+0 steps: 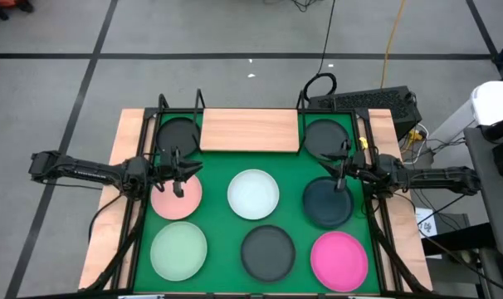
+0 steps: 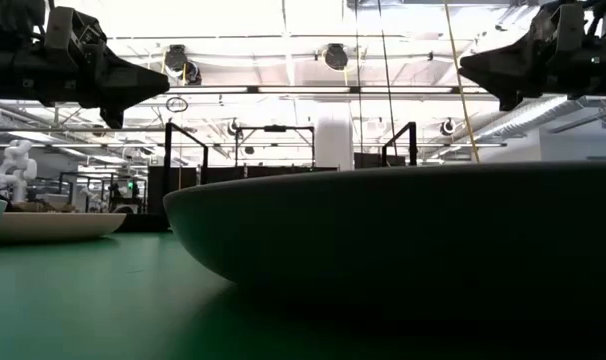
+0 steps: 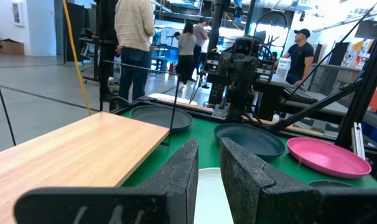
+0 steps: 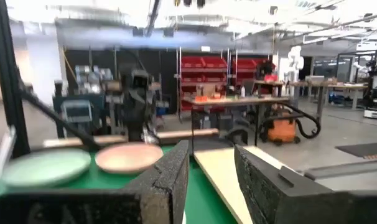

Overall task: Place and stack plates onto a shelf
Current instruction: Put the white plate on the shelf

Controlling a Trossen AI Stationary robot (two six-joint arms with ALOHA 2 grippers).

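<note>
Eight round shallow plates (image 1: 253, 193), green mat (image 1: 218, 166), light-wood shelf (image 1: 250, 130)

Both arms are dark, basically black, slim and built from jointed segments, coming in from the left and right edges of the overhead frame. The left gripper (image 1: 178, 173) and right gripper (image 1: 341, 170) are the same black, each with two thin fingers. Up close in the wrist shots the fingers (image 3: 182, 171) are chunky black wedges with a rough, grainy foam-like surface and slanted tips, same on the right arm's fingers (image 4: 170, 174). In the low view, upper corners, the grippers show as angular black silhouettes.
</note>
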